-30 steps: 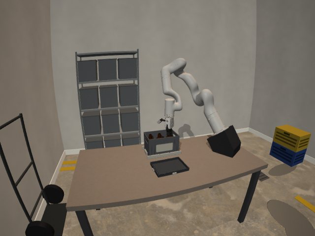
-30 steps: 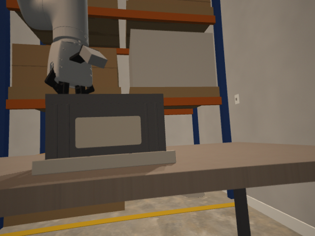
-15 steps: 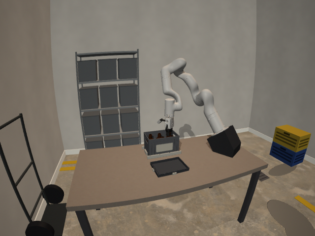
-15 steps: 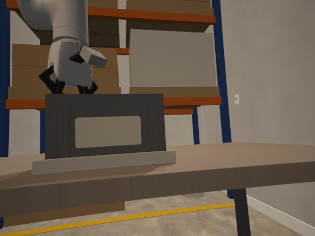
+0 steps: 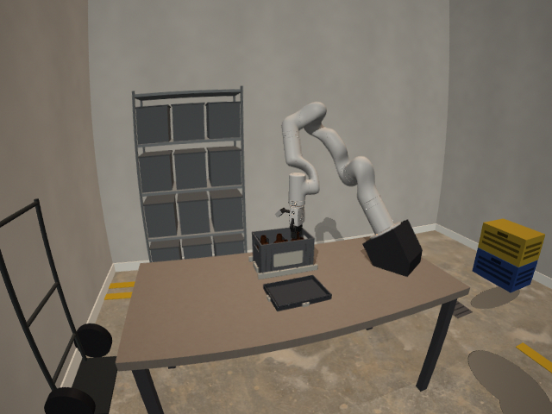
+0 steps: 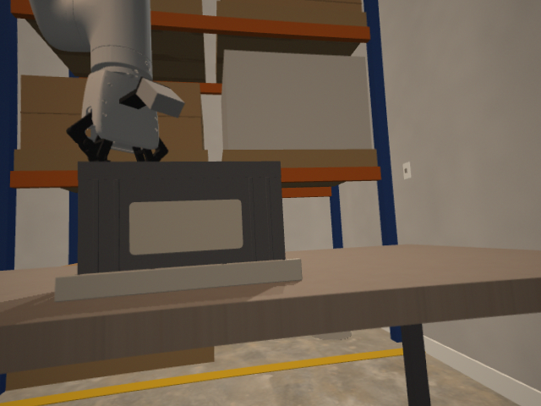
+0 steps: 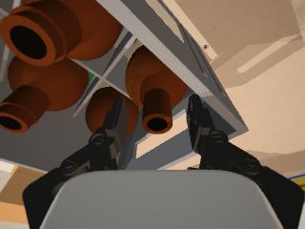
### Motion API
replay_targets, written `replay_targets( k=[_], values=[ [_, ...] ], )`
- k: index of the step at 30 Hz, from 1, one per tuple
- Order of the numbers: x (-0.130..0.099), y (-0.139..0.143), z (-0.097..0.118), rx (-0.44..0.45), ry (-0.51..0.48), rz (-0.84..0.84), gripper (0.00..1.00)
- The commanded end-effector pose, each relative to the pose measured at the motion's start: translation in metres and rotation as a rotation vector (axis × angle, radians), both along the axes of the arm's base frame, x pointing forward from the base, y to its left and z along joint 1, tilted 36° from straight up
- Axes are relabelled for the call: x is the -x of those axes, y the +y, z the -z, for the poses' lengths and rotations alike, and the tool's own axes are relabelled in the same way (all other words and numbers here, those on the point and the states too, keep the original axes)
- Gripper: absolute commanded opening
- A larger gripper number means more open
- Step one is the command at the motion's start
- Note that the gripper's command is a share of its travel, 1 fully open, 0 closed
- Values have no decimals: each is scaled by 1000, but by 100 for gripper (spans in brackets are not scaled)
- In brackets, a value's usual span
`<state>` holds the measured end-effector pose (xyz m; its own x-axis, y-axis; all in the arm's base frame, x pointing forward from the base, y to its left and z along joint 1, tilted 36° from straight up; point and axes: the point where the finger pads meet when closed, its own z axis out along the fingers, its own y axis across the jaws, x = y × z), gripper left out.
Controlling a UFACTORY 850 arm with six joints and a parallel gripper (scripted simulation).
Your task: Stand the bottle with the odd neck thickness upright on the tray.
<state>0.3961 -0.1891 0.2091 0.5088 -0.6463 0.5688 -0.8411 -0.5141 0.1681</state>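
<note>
- Grey walls, a patchy concrete floor, and a brown wooden table (image 5: pixel 200 311) in the middle of it, with a grey metal shelf rack (image 5: pixel 134 147) full of dark bins behind.
- On the table sits a dark grey plastic crate (image 5: pixel 282 257) with brown bottles standing in its cells, and just in front of it a flat black tray (image 5: pixel 297 292) with nothing on it.
- Black two-finger gripper (image 7: pixel 157 121) hangs straight down over the crate's right back corner, jaws spread wide, holding nothing.
- Key bit: the brown bottle neck (image 7: pixel 157 111) sits right between the two fingers, mouth pointing up at the wrist, long axis in line with the approach. Both pads stand off it, gaps either side.
- Can't tell yet which bottle is the odd one; my guess is necks are being gauged one by one.
- In the way: the crate's grey divider walls (image 7: pixel 157 33) and the neighbouring bottle with the wide mouth (image 7: pixel 35 40), close on the left finger's side.
</note>
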Motion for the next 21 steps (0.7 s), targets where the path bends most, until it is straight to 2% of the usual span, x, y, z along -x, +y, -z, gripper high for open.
replay_targets(
  k=[1, 21],
  values=[
    [0, 0, 0, 0, -1, 0, 65],
    [1, 5, -8, 0, -1, 0, 65]
  ],
)
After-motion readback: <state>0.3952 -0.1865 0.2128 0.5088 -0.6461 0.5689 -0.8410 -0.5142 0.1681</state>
